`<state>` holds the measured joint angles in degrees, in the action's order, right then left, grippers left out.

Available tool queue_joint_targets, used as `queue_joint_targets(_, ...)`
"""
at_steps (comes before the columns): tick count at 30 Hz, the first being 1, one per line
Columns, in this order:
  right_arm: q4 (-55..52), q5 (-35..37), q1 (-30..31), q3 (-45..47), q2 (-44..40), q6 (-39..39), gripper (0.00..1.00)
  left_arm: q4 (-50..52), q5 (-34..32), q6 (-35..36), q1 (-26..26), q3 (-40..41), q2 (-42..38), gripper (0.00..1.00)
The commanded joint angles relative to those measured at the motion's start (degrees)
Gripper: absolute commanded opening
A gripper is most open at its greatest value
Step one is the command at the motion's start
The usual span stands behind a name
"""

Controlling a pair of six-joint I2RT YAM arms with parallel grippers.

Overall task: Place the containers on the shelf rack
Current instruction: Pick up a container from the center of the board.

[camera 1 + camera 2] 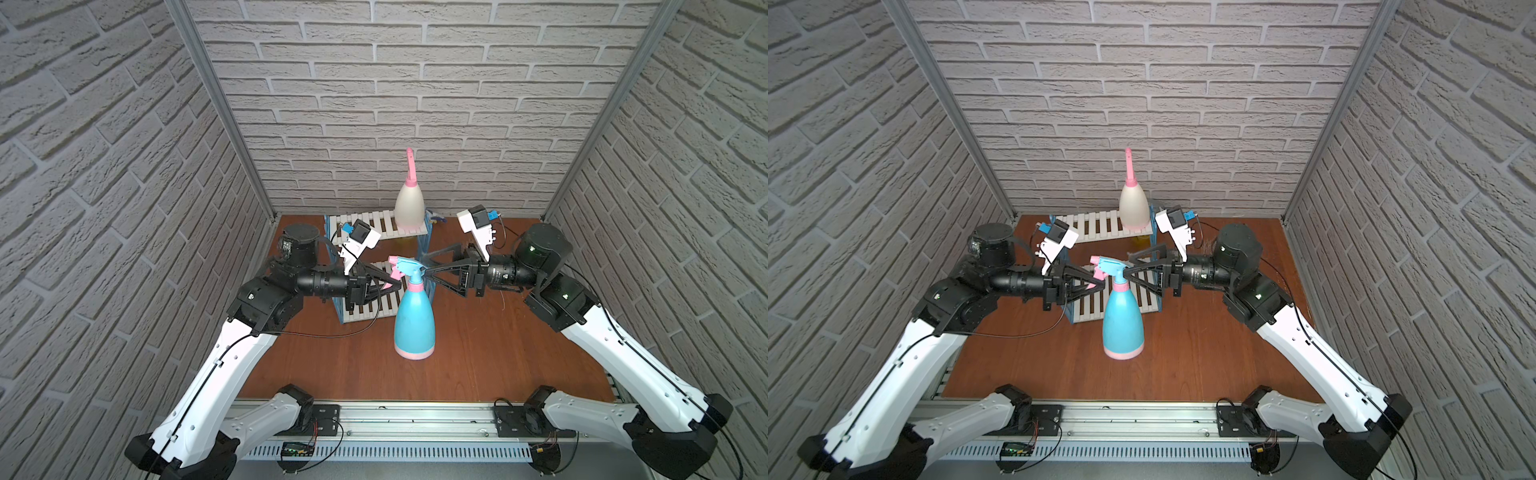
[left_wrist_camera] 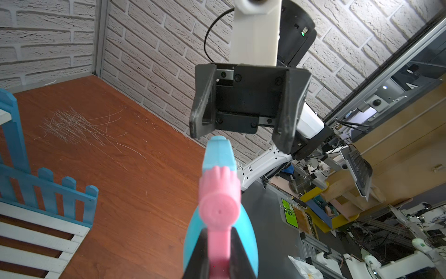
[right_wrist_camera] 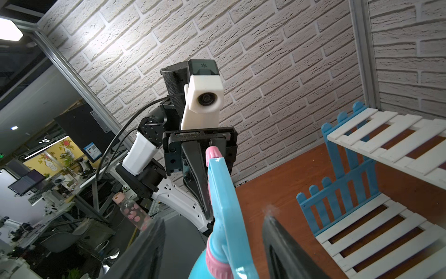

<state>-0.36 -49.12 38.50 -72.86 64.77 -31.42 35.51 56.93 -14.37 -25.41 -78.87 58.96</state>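
Left gripper (image 1: 396, 283) pinches light-blue bottle (image 1: 414, 328); right gripper (image 1: 424, 264) straddles its head.

Centre frame, the left gripper (image 1: 1100, 284) clamps the pink trigger of the upright light-blue bottle (image 1: 1123, 320). The right gripper (image 1: 1127, 267) holds its jaws seemingly parted around the bottle's head. Above, the cream bottle (image 1: 1133, 208) stands on the upper tier of the shelf rack (image 1: 1092, 224).

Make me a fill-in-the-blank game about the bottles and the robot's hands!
1. The cream bottle stands on the rack's ____ shelf.
2. The left gripper is shut on the blue bottle's ____ trigger.
3. The right gripper has its jaws ____, one on each side of the spray head.

Missing words: top; pink; open.
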Motion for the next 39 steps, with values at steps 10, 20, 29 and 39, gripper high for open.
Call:
queue_joint_targets(10,5.1,-3.85,-0.28,2.03,0.51,-3.11,0.43,-3.95,1.95,0.66,0.26,-1.55,-0.03,0.0)
queue_joint_targets(20,5.31,-3.65,-0.28,3.23,0.12,-2.64,0.26,-4.17,2.05,0.62,0.2,-1.44,-0.16,0.0)
queue_joint_targets(29,4.79,-0.66,-0.3,4.05,-1.13,-0.44,0.03,-3.7,-9.48,1.82,0.4,1.18,-1.45,0.62)
queue_joint_targets(39,-1.1,23.95,3.59,2.79,-7.2,14.0,0.03,-6.48,-27.99,4.2,7.47,13.27,-11.6,0.98)
